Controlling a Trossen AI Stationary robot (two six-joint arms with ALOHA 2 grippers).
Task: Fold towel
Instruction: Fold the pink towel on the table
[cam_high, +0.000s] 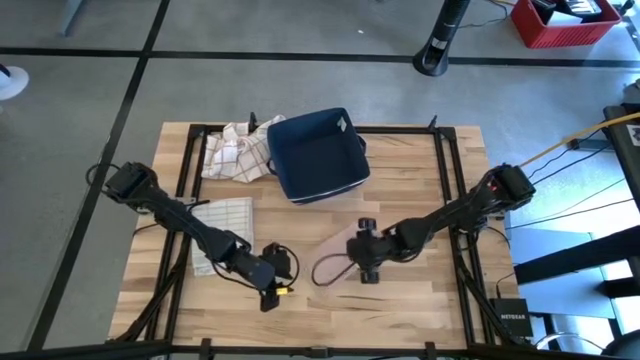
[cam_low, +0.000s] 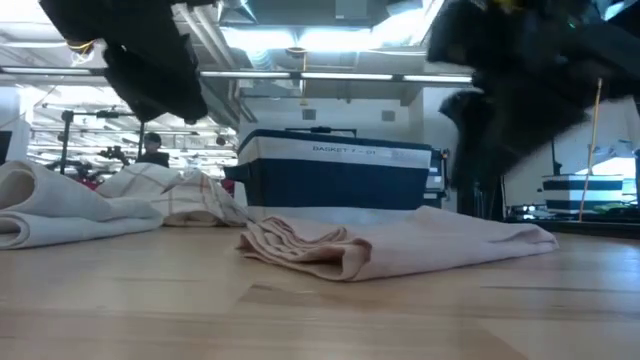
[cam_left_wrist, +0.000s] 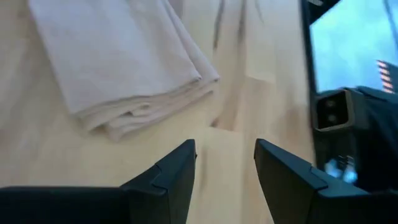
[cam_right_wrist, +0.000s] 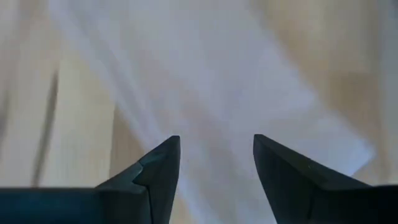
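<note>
Towel (cam_low: 400, 245) lay folded and flat on the table (cam_high: 420, 290), released. Left gripper (cam_high: 268, 290) and right gripper (cam_high: 366, 268) hovered open and empty, apparently clearing it

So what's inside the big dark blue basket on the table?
From above, the dark blue fabric basket shows only its own dark inside; no towels appear in it. The crumpled checked towels lie beside it on the wooden table. Its deepest corners are too dark to check.
</note>
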